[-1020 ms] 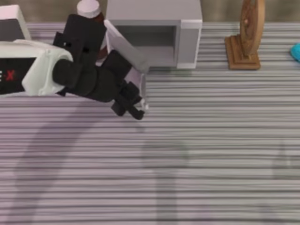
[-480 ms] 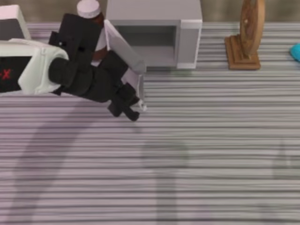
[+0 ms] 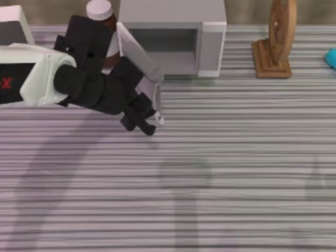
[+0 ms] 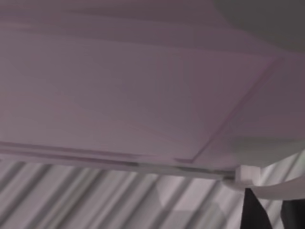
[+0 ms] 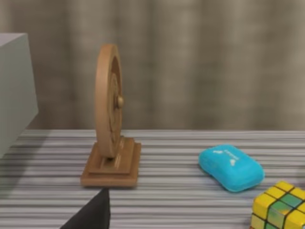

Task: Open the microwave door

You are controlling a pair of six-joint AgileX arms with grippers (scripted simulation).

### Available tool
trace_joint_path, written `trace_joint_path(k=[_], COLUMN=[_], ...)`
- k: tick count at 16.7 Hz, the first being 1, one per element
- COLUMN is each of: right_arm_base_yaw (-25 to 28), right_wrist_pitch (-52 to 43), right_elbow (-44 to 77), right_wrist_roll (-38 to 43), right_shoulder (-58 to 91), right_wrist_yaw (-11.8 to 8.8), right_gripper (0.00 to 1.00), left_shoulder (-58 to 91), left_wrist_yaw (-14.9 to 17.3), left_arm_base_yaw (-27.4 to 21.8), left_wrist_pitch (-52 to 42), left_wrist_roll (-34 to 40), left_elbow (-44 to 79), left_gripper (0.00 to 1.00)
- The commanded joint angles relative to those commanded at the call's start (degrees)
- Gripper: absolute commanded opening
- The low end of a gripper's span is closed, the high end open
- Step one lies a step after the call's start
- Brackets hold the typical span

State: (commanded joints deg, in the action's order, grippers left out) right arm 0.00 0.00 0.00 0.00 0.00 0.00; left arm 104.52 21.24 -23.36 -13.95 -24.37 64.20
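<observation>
At the table's twelve o'clock edge, my left gripper (image 3: 148, 118) stays clenched on the handle of the microwave door (image 3: 139, 52), swung toward nine o'clock so the microwave (image 3: 181, 31) gapes. My right arm is parked unseen.

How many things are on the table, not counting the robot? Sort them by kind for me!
Microwave: 1
Bottle with white cap: 1
Grey-and-white box: 1
Wooden wheel on a stand: 1
Blue soap-shaped thing: 1
Colourful puzzle cube: 1
Total: 6
</observation>
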Motion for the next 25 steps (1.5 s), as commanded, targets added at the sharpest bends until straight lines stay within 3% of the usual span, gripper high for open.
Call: trace_joint_path(k=[12, 25], right_arm_base_yaw=[0.0, 0.0], right_wrist_pitch=[0.0, 0.0], right_elbow=[0.0, 0.0], right_wrist_roll=[0.0, 0.0], right_shoulder=[0.0, 0.0], right_wrist_yaw=[0.0, 0.0], right_gripper=[1.0, 1.0], left_shoulder=[0.0, -0.16], left_wrist_yaw=[0.0, 2.63], left_arm_base_yaw=[0.0, 1.65], left_wrist_pitch=[0.0, -1.78], left_wrist_roll=[0.0, -4.04], left_elbow=[0.0, 0.06], left_gripper=[0.0, 0.0])
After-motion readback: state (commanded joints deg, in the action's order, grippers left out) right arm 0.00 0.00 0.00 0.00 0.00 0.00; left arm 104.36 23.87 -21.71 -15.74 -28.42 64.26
